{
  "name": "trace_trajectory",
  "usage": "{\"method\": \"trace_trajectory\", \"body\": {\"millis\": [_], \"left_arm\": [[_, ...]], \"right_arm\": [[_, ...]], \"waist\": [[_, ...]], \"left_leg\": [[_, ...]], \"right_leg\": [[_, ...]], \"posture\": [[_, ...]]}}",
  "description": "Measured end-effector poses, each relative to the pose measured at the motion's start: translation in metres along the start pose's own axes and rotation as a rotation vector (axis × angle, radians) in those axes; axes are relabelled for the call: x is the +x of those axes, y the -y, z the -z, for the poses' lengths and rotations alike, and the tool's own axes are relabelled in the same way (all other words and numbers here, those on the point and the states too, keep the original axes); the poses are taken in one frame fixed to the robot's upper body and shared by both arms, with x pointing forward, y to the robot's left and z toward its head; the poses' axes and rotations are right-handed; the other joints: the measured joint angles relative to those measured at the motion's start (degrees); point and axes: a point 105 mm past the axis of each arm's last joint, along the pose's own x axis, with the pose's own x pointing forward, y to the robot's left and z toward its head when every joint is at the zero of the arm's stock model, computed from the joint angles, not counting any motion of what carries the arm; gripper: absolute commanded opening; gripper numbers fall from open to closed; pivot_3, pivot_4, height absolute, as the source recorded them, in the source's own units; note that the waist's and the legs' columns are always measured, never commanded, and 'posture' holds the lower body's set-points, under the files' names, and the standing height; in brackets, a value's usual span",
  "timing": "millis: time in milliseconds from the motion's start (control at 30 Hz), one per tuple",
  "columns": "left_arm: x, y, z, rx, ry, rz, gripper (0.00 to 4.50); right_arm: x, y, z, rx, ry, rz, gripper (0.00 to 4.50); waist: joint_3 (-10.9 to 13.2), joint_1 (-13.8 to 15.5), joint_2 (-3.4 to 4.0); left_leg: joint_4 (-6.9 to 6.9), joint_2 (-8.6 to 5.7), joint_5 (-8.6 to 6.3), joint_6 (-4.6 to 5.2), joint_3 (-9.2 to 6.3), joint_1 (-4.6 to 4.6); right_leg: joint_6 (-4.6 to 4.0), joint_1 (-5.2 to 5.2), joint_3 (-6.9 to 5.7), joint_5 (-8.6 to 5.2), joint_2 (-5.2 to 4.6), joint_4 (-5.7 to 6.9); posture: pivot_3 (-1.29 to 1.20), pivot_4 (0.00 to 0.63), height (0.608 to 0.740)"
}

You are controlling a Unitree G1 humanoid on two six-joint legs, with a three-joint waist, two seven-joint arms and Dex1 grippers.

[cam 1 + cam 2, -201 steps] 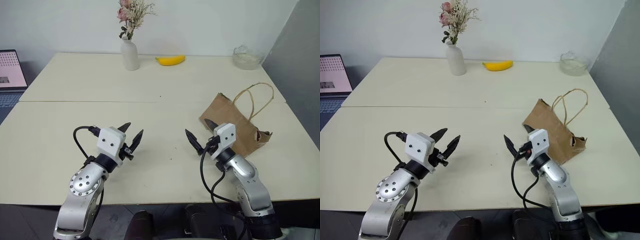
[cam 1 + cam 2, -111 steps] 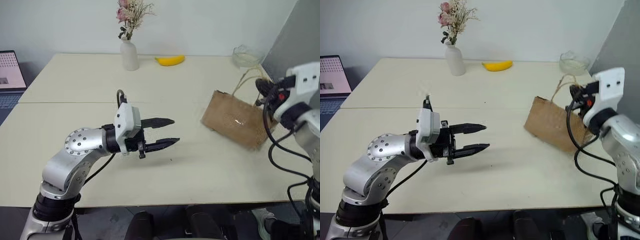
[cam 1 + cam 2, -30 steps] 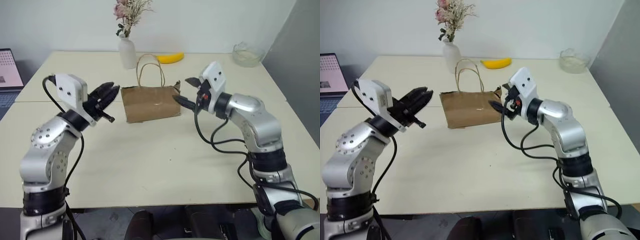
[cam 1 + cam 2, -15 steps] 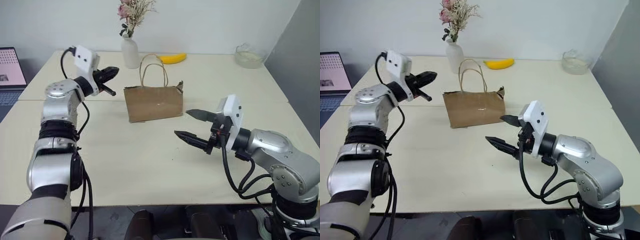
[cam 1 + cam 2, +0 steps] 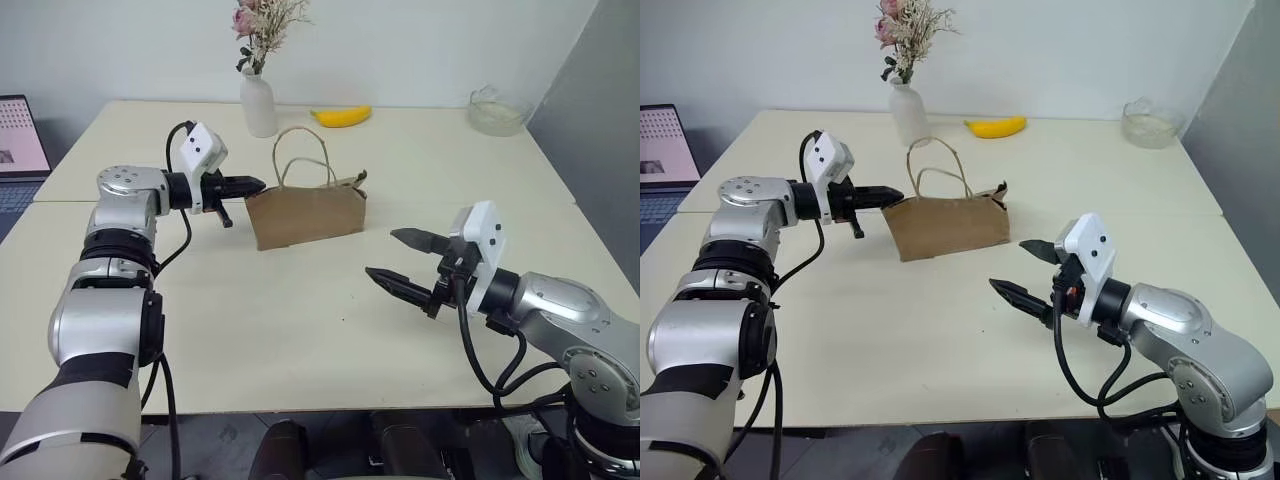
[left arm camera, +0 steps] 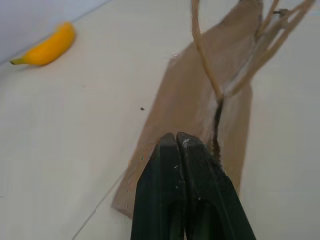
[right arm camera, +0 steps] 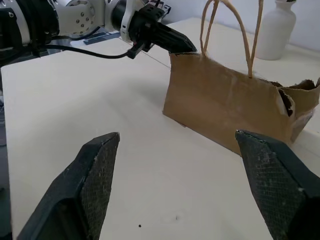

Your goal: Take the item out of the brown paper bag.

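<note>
The brown paper bag (image 5: 305, 215) stands upright on the table with its twine handles (image 5: 300, 155) up and a torn right edge. My left gripper (image 5: 258, 184) is shut and points level at the bag's top left corner; in the left wrist view its closed fingers (image 6: 176, 145) lie right over the bag's rim (image 6: 195, 100). I cannot tell whether they touch the paper. My right gripper (image 5: 380, 254) hangs open over the table, in front and to the right of the bag, with nothing between its fingers. The item is hidden.
A yellow banana (image 5: 342, 118) lies at the back of the table beside a white vase (image 5: 258, 108) of dried flowers. A glass bowl (image 5: 497, 112) sits at the back right. A laptop (image 5: 20, 140) stands off the table's left end.
My left gripper, shut, has moved to the bag's top left corner. My right gripper has drawn back from the bag's right edge toward the table's front and stayed open.
</note>
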Motion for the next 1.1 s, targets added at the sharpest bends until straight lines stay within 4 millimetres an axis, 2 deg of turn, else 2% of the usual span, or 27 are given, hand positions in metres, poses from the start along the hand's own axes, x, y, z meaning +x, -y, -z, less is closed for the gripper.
{"method": "trace_trajectory", "body": {"millis": [100,200,400,500,567,667,733,833,900,1000,1100], "left_arm": [[-0.005,0.016,0.009,0.022,-0.028,0.086,0.03],[-0.004,0.042,0.021,0.015,-0.038,0.176,0.03],[-0.002,0.084,0.019,0.064,-0.021,0.259,0.03],[-0.009,0.090,0.012,0.201,-0.032,0.204,0.57],[-0.014,0.095,0.005,0.261,-0.030,0.192,1.13],[-0.019,0.124,-0.003,0.340,-0.017,0.240,1.96],[-0.020,0.148,-0.001,0.352,-0.008,0.296,2.61],[-0.026,0.184,0.014,0.347,-0.045,0.392,2.61],[-0.026,0.197,0.026,0.357,-0.074,0.435,2.61],[-0.019,0.207,0.035,0.428,-0.089,0.478,2.61],[-0.003,0.213,0.040,0.477,-0.060,0.500,2.61]], "right_arm": [[-0.002,0.000,0.001,0.001,-0.013,-0.009,3.89],[-0.004,0.001,0.003,0.002,-0.025,-0.009,3.89],[-0.018,0.005,0.006,0.009,-0.063,-0.023,3.89],[-0.028,0.006,0.013,0.008,-0.115,-0.034,3.89],[-0.030,0.005,0.015,0.011,-0.130,-0.043,3.89],[-0.031,-0.001,0.018,0.038,-0.139,-0.082,3.89],[-0.032,-0.008,0.020,0.055,-0.154,-0.130,3.89],[-0.035,-0.016,0.025,0.080,-0.190,-0.183,3.89],[-0.035,-0.020,0.028,0.085,-0.211,-0.208,3.89],[-0.035,-0.026,0.034,0.090,-0.247,-0.249,3.89],[-0.034,-0.030,0.038,0.099,-0.266,-0.273,3.89]], "waist": [[0.0,0.0,0.00],[0.0,0.0,0.00],[0.0,0.1,0.00],[0.0,0.1,-0.01],[0.0,0.1,-0.01],[0.0,-0.1,0.00],[0.0,0.0,0.00],[0.0,0.0,-0.01],[0.0,0.1,0.00],[0.0,0.3,-0.02],[0.0,0.4,0.00]], "left_leg": [[0.00,0.05,0.00,0.00,0.01,0.02],[0.01,0.10,0.00,0.00,-0.02,0.02],[0.09,0.09,0.00,0.00,-0.01,0.02],[0.08,0.10,0.00,0.00,-0.01,0.10],[0.08,0.10,0.00,0.00,0.00,0.13],[0.05,0.11,0.00,0.00,0.05,0.17],[0.05,0.11,0.00,0.00,0.04,0.17],[0.05,0.11,0.00,0.00,0.06,0.23],[0.06,0.11,0.01,0.00,0.02,0.28],[0.07,0.08,0.03,0.03,-0.02,0.51],[0.02,0.08,0.02,0.04,-0.01,0.86]], "right_leg": [[0.00,-0.01,0.04,0.00,-0.03,0.02],[-0.01,-0.01,0.04,0.00,-0.04,0.04],[0.00,0.03,0.06,0.00,-0.07,0.05],[0.00,0.09,0.07,0.00,-0.07,0.06],[0.00,0.11,0.08,0.00,-0.07,0.08],[0.00,0.12,0.13,0.00,-0.06,0.07],[0.01,0.14,0.13,0.00,-0.06,0.06],[0.01,0.16,0.15,0.00,-0.06,0.04],[0.00,0.21,0.10,0.00,-0.06,0.06],[-0.03,0.51,0.05,0.01,-0.06,0.02],[-0.09,0.92,0.05,-0.03,-0.07,-0.20]], "posture": [[0.00,0.150,0.740],[0.00,0.150,0.740],[0.00,0.150,0.740],[0.00,0.150,0.740],[0.00,0.150,0.740],[0.00,0.150,0.740],[0.00,0.150,0.740],[0.00,0.150,0.740],[0.00,0.150,0.740],[0.00,0.150,0.740],[0.00,0.150,0.740]]}}
